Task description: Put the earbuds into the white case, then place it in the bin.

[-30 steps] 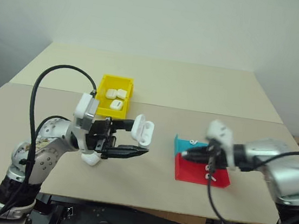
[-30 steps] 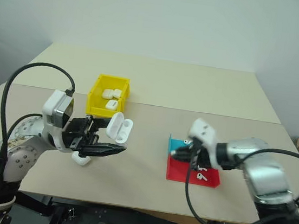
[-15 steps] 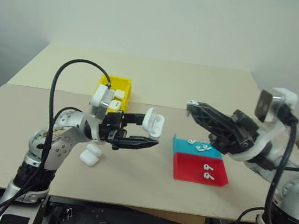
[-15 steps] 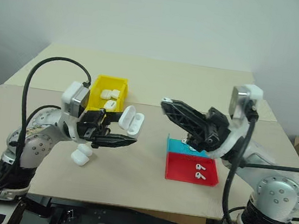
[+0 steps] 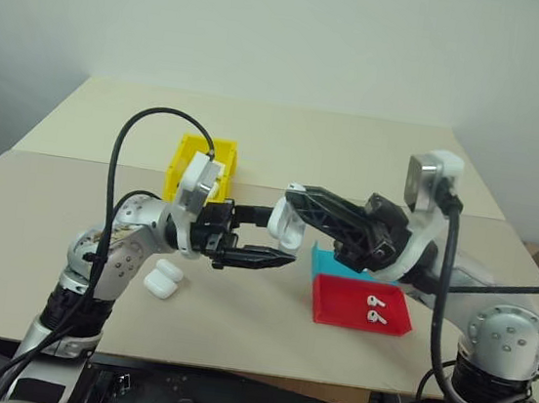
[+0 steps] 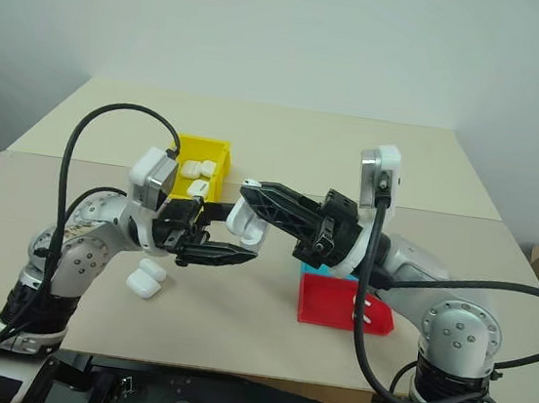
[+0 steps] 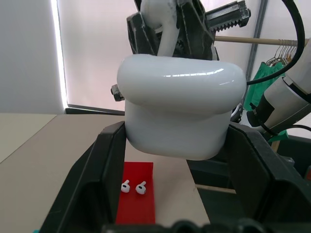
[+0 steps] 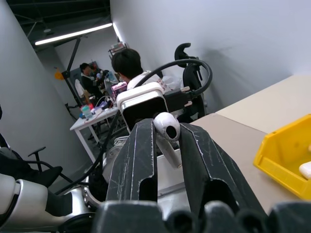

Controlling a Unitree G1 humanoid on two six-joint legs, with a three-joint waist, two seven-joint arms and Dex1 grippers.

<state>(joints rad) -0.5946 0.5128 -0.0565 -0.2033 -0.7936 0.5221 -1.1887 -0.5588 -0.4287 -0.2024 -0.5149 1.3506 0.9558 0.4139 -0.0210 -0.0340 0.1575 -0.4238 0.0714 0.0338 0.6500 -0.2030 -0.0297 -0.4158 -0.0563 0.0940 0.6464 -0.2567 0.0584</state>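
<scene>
My left gripper (image 5: 282,240) is shut on the white case (image 5: 284,225), held above the table with its lid flipped open. In the left wrist view the white case (image 7: 180,114) sits between the two fingers (image 7: 97,184). My right gripper (image 5: 294,198) reaches in from the right, shut on one of the earbuds (image 8: 166,127), right over the open case. The earbud's stem (image 7: 163,29) points down at the case's top edge; I cannot tell if it is inside. Two more earbuds (image 5: 371,308) lie on the red tray. The yellow bin (image 6: 198,144) stands behind my left arm.
The teal and red tray (image 5: 335,308) lies on the table under my right arm. A closed white case (image 5: 161,280) rests below my left arm. Several white cases (image 6: 194,175) lie in the bin. People sit at desks (image 8: 129,63) in the background.
My right gripper has lifted off the tray, rolled its wrist and swung left with an earbud to the case. My left gripper has edged a little to the right with the case.
</scene>
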